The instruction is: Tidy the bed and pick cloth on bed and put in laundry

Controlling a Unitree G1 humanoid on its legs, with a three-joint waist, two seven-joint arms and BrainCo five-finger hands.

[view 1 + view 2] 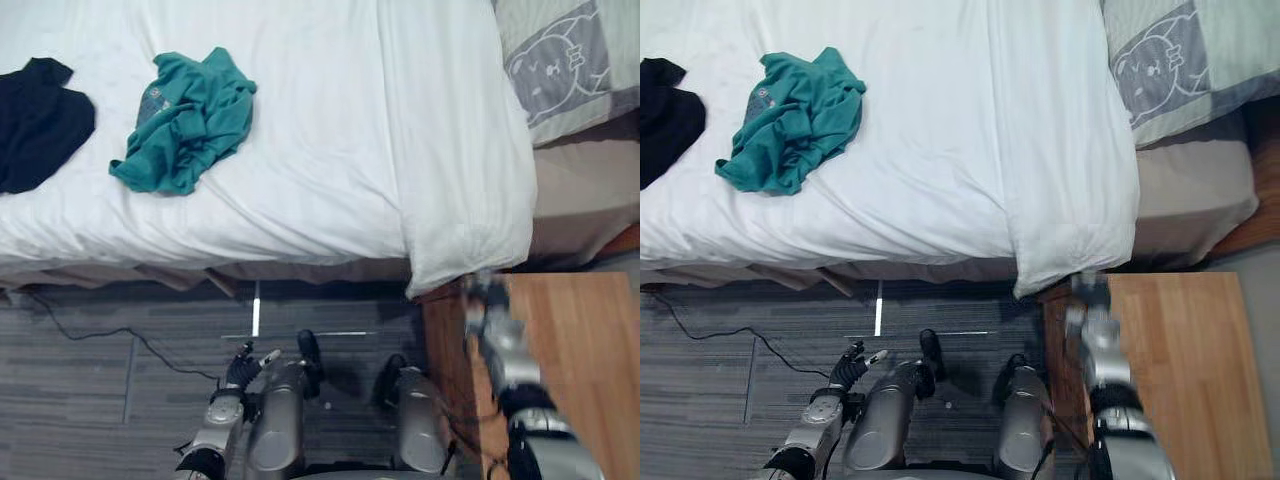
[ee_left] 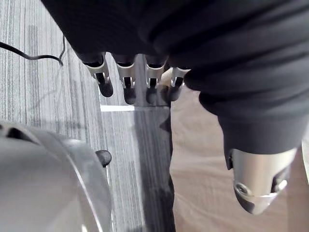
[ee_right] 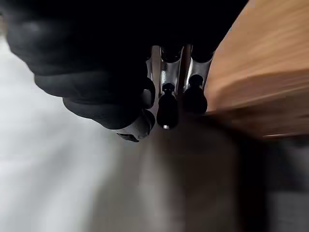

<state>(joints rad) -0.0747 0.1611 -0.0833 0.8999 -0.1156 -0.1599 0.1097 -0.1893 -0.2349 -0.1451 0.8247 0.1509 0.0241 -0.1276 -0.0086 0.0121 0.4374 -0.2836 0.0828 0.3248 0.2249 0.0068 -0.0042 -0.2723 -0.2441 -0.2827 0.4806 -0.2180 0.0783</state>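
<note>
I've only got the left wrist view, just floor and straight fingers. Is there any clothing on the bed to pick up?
Observer: Yes, a crumpled teal shirt lies on the white duvet, ahead of the left hand, which hangs low by the floor.
Operator: Anything else on there?
Observer: A black garment lies apart from the shirt, further to the robot's left, partly cut off by the edge of the head views.
Operator: And where's the right hand?
Observer: The right hand holds nothing, with its fingers curled. It is between the duvet's hanging corner and a wooden surface beside the bed.
</note>
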